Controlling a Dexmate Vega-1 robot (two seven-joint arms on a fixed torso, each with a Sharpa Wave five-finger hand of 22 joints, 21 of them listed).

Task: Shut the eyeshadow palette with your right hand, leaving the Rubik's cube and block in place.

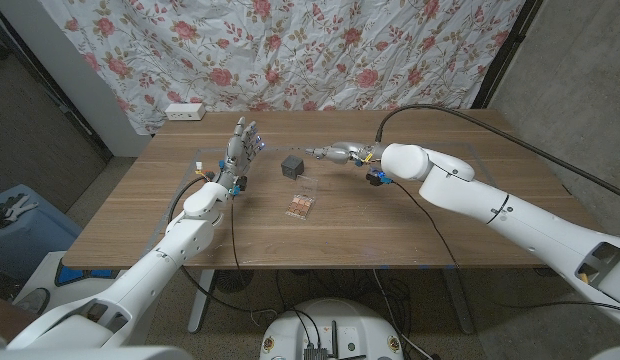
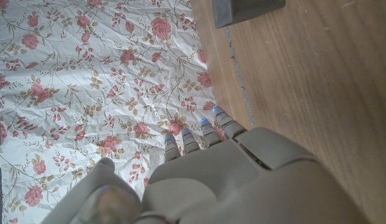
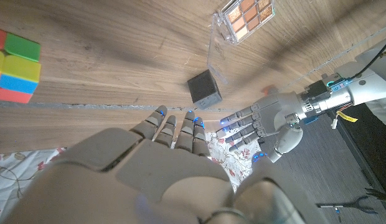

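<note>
The eyeshadow palette (image 1: pixel 303 205) lies open mid-table, its pans of orange and brown shades (image 3: pixel 246 14) facing up and its clear lid (image 3: pixel 215 43) raised. A dark grey block (image 1: pixel 291 165) sits just behind it, also seen in the wrist views (image 3: pixel 204 89) (image 2: pixel 246 9). The Rubik's cube (image 3: pixel 15 65) stands on the wood beside my right hand. My right hand (image 1: pixel 333 153) hovers to the right of the block, fingers stretched toward it and holding nothing. My left hand (image 1: pixel 240 150) stands upright left of the block, fingers spread and empty (image 3: pixel 268 121).
A white power strip (image 1: pixel 185 111) lies at the table's back left corner. A floral cloth (image 1: pixel 290 50) hangs behind the table. A blue bin (image 1: pixel 15 215) stands on the floor to the left. Bare wood (image 1: pixel 390 240) runs along the table's front.
</note>
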